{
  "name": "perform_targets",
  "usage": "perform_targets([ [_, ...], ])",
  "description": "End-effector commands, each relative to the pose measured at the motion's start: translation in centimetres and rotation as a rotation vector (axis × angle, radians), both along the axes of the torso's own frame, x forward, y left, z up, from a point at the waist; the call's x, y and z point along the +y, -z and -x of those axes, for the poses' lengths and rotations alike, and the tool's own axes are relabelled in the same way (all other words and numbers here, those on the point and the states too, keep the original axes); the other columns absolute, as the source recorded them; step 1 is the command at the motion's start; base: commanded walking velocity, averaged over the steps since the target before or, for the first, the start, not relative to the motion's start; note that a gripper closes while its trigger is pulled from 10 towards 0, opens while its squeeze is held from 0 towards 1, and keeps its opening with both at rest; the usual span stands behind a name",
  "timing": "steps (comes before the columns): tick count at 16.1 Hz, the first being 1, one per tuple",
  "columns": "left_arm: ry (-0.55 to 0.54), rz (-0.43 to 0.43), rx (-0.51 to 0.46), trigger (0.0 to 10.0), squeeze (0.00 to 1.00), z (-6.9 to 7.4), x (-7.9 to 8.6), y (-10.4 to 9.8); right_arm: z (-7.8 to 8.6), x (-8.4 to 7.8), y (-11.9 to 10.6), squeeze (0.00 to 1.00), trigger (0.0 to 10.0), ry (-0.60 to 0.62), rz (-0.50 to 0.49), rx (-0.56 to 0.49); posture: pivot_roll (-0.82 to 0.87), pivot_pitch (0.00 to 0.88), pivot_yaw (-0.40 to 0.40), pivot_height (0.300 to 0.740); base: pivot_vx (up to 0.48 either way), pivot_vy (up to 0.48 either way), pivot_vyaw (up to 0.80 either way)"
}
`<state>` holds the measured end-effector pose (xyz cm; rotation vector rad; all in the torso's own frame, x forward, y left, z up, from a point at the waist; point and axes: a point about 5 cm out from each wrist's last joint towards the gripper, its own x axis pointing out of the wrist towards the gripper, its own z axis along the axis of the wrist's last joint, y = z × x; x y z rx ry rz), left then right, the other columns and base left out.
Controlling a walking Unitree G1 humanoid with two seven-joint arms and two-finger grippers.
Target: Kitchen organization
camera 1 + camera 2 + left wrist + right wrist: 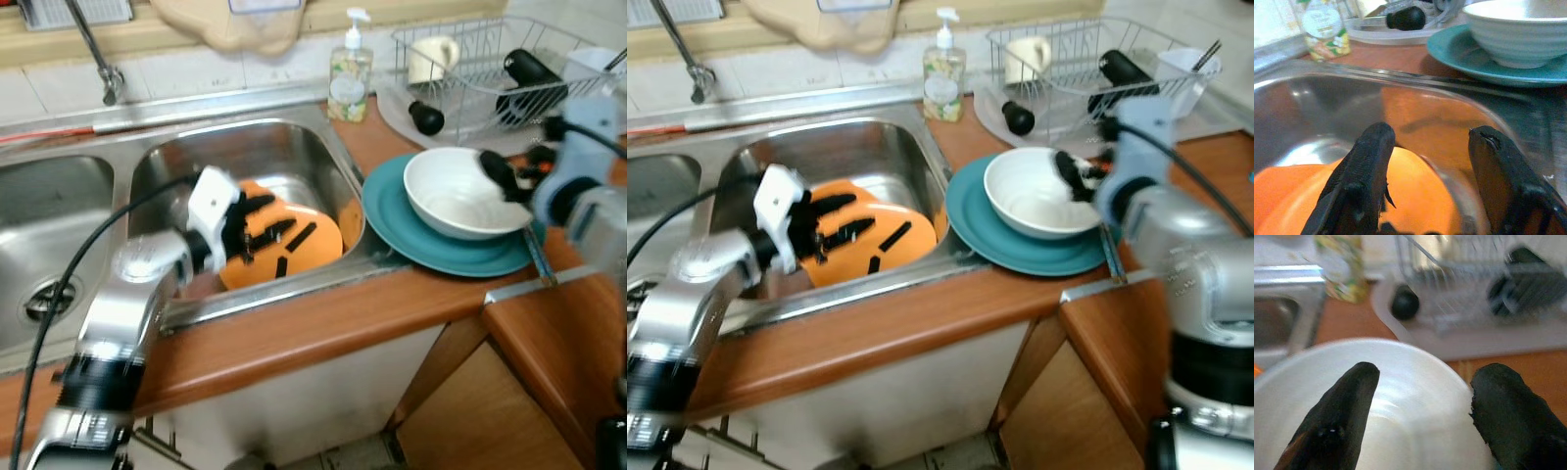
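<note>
Left eye view shows us our left hand [257, 233] open over the orange plate [294, 245] in the sink [245, 147], while our right hand [500, 176], open and empty, hovers above the white bowl [456, 196] on the worktop [294, 343].

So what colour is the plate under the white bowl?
Teal. The plate under the bowl shows best in the left eye view.

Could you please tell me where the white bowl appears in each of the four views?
Left eye view: white bowl on the teal plate, centre-right.
Right eye view: centre-right, likewise.
Left wrist view: upper right.
Right wrist view: lower half, between the right gripper fingers.
Shared landmark: soap bottle.
</note>
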<state>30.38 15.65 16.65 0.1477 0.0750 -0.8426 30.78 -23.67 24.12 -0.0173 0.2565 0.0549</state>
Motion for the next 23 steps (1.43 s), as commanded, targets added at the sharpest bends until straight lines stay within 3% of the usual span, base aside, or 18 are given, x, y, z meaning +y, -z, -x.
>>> perform_targets([
  [1,0.03,0.001,-0.013,10.0,1.0,0.3,-0.1,-0.7,-0.1,-0.7,-0.4,0.0,10.0,0.013,-0.018,0.009,-0.15,0.0,0.031,0.74,0.0,0.0,0.0],
  [2,0.057,-0.005,-0.012,10.0,1.0,0.8,-0.2,-0.6,-0.2,-1.5,-0.2,0.0,10.0,0.045,-0.037,0.033,-0.14,0.0,0.028,0.74,0.0,0.0,0.0],
  [3,0.101,0.014,0.001,10.0,0.12,1.6,-0.7,-0.7,-0.3,-2.2,0.0,0.0,10.0,0.06,-0.076,0.078,-0.14,0.0,0.025,0.74,0.0,0.0,0.0],
  [4,0.125,0.03,0.01,10.0,0.0,2.0,-1.0,-0.8,-0.3,-2.2,0.2,0.0,10.0,0.045,-0.106,0.108,-0.14,0.0,0.026,0.74,0.0,0.0,0.0],
  [6,0.142,0.037,0.02,10.0,0.0,2.5,-1.3,-0.9,-0.4,-2.2,0.5,0.0,9.8,0.03,-0.159,0.143,-0.14,0.0,0.023,0.74,0.0,0.0,0.0],
  [7,0.141,0.036,0.023,10.0,0.0,2.6,-1.3,-0.9,-0.5,-2.2,0.8,0.0,2.4,0.033,-0.196,0.16,-0.14,0.0,0.021,0.74,0.0,0.0,0.0],
  [8,0.138,0.036,0.024,10.0,0.0,2.6,-1.4,-0.9,-0.6,-2.1,1.2,0.0,0.0,0.033,-0.212,0.18,-0.14,0.0,0.02,0.74,0.0,0.0,0.0],
  [12,0.138,0.012,0.045,10.0,0.0,2.8,-1.3,-0.9,-0.5,-1.6,2.1,0.0,0.0,-0.001,-0.261,0.245,-0.14,0.0,0.019,0.74,0.0,0.0,0.0],
  [23,0.126,-0.004,0.057,10.0,0.0,3.0,-1.4,-0.7,-0.8,-1.4,1.7,0.0,0.0,-0.008,-0.309,0.227,-0.14,0.0,0.014,0.74,0.0,0.0,0.0],
])
